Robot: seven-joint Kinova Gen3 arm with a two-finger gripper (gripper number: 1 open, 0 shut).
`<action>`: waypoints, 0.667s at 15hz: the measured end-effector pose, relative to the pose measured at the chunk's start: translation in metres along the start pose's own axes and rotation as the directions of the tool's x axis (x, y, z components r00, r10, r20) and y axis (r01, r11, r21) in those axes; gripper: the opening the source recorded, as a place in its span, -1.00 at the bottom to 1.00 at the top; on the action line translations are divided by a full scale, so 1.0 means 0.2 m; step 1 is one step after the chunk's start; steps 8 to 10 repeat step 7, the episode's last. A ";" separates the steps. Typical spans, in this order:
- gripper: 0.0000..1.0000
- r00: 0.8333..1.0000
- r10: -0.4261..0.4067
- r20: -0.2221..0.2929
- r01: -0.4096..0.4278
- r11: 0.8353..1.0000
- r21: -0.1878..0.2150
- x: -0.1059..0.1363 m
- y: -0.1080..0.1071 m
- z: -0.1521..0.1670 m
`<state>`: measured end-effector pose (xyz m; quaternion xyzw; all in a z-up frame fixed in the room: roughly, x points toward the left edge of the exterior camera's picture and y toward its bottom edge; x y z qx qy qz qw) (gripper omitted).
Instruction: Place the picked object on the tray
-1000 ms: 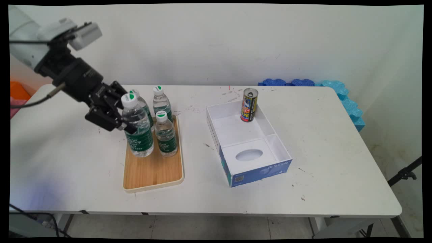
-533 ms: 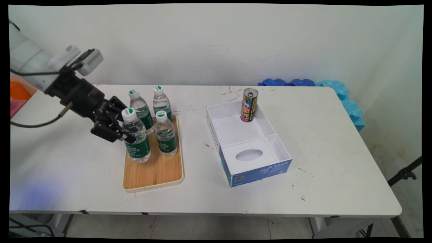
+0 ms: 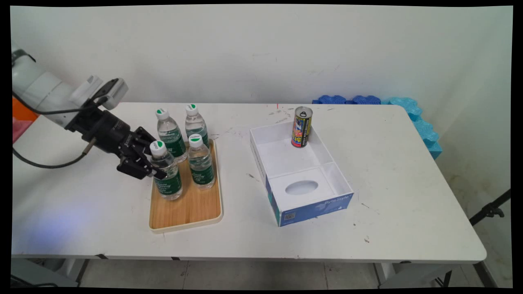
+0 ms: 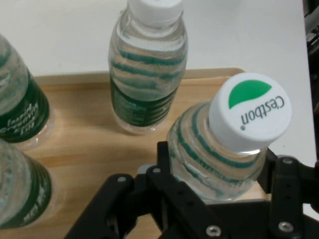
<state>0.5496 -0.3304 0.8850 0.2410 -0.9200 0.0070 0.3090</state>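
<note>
Black gripper (image 3: 153,165) squeezes a water bottle (image 3: 165,171) from both sides, just under its white cap (image 4: 250,112). Its two fingers are closed tight on the clear plastic, and the hand view shows one finger (image 4: 167,164) pressed against the bottle's ribbed side. This bottle is at the left edge of a wood tray (image 3: 186,208) on the table (image 3: 408,183), and it leans a little toward the arm. I cannot tell if its bottom sits flat on the tray or hangs just above it. Three more bottles stand on the tray, one (image 3: 200,162) just beside the held bottle and two (image 3: 170,134) (image 3: 195,124) behind it. To the right, well apart from the tray, is a white box (image 3: 300,173) with a blue front, and a can (image 3: 301,127) stands at its far end. Things could go wrong from here. The bottle is soft and round, so a hard squeeze could dent it and it could slip out. Because it leans, it could tip over if it is let go. It is also so near the bottle beside it that a swing to that side could knock that one down.
</note>
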 end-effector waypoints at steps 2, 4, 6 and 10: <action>-1.00 1.000 -0.002 -0.006 0.002 1.000 0.003 -0.03 -0.01 0.02; 1.00 1.000 -0.004 -0.013 0.004 1.000 0.005 -0.05 -0.02 0.04; 1.00 1.000 -0.007 -0.019 0.007 1.000 0.006 -0.06 -0.03 0.05; 1.00 1.000 -0.007 -0.021 0.007 1.000 0.003 -0.07 -0.03 0.05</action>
